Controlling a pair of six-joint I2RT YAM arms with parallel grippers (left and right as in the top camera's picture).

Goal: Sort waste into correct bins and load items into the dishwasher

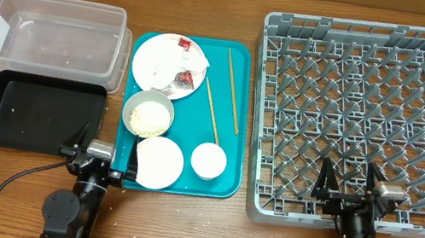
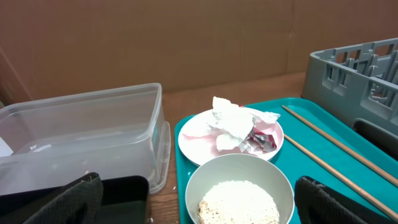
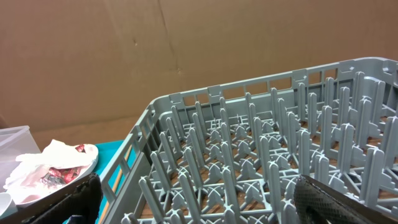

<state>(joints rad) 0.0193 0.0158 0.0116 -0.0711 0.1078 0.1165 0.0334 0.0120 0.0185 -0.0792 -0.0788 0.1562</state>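
A pale pink plate (image 1: 153,59) on the teal tray holds crumpled white napkins (image 1: 185,75) and red-and-white wrappers (image 1: 184,42); the napkins also show in the left wrist view (image 2: 231,121). A grey-green bowl (image 1: 147,114) holds rice crumbs (image 2: 239,202). A white plate (image 1: 158,162) and a small white cup (image 1: 209,160) sit at the tray's front. Two chopsticks (image 1: 233,88) lie on the tray's right side. My left gripper (image 1: 104,148) is open and empty, raised in front of the bowl (image 2: 202,208). My right gripper (image 1: 349,181) is open and empty over the front edge of the grey dish rack (image 1: 368,119), as the right wrist view (image 3: 199,205) shows.
The clear tub (image 1: 52,32) stands at the back left, with the black tray (image 1: 40,112) in front of it. The teal tray (image 1: 224,181) lies between these and the rack. Small crumbs dot the table and the black tray. A brown cardboard wall stands behind.
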